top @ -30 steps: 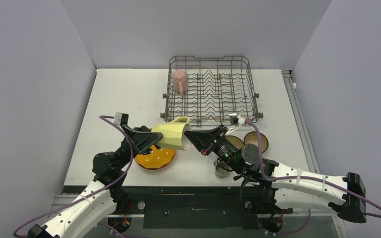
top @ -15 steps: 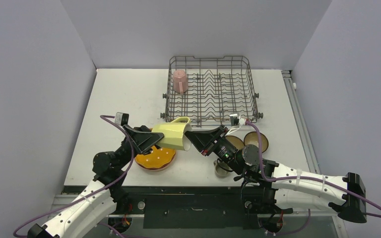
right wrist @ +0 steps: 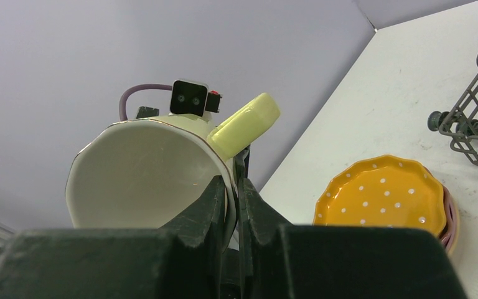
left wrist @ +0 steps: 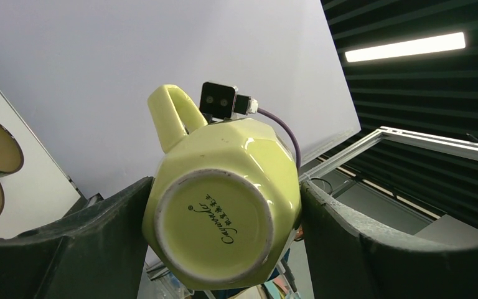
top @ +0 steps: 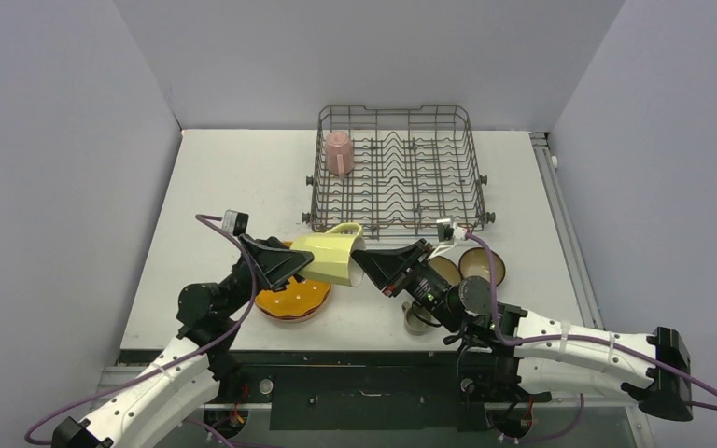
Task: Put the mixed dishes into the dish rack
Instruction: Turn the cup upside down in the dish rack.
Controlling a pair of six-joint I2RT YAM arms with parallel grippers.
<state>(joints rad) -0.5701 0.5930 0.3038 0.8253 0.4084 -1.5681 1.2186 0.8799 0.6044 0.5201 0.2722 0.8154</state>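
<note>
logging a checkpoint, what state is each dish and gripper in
pale yellow mug, airborne on its side, held at both ends
left gripper, shut on its body
right gripper, shut on its rim
pink mug, in dish rack
orange plate, stacked on pink plate
brown bowls, upright on table
grey cup, partly hidden

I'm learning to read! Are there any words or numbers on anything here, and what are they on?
Bottom of the yellow mug: one curly printed word starting with "C"; the rest is too swirly to read.
Tiny marks beside it: too small to read.
Nothing else shows readable writing.
</note>
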